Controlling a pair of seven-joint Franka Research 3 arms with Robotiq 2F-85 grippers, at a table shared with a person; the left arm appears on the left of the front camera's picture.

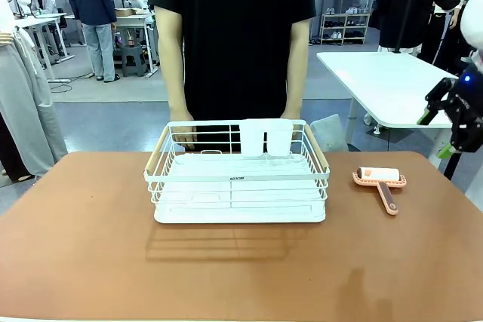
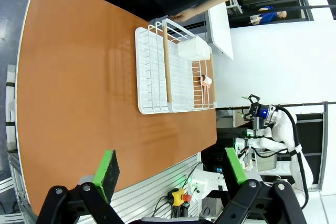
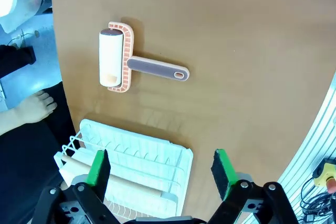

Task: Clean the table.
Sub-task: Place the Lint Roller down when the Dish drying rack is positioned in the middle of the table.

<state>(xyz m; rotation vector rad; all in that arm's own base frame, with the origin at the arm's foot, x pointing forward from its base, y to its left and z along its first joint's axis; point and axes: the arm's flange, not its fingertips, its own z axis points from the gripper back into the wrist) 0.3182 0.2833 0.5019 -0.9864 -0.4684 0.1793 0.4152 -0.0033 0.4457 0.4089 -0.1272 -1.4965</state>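
Terracotta and matte, the table (image 1: 90, 246) fills the lower half of the front view, its near stretch bare. At mid-frame on it stands a white wire dish rack (image 1: 238, 175) with pale wooden side handles and a white cup holder (image 1: 266, 138) on its far rail. To the right of the rack, apart from it, lies a lint roller (image 1: 379, 180) with a white roll, a salmon frame and a dark handle pointing toward the near edge. Behind the rack a person in a black shirt stands at the far side, both hands (image 1: 183, 127) low by the rack's far corners. At the right edge of the frame the right gripper (image 1: 445, 127) hangs in the air off the table's right end, its jaws spread; in its wrist view the green pads (image 3: 98, 167) stand wide apart above the rack and roller. In the left wrist view the left gripper (image 2: 170, 169) hovers over the table's edge, jaws likewise spread wide, holding nothing.
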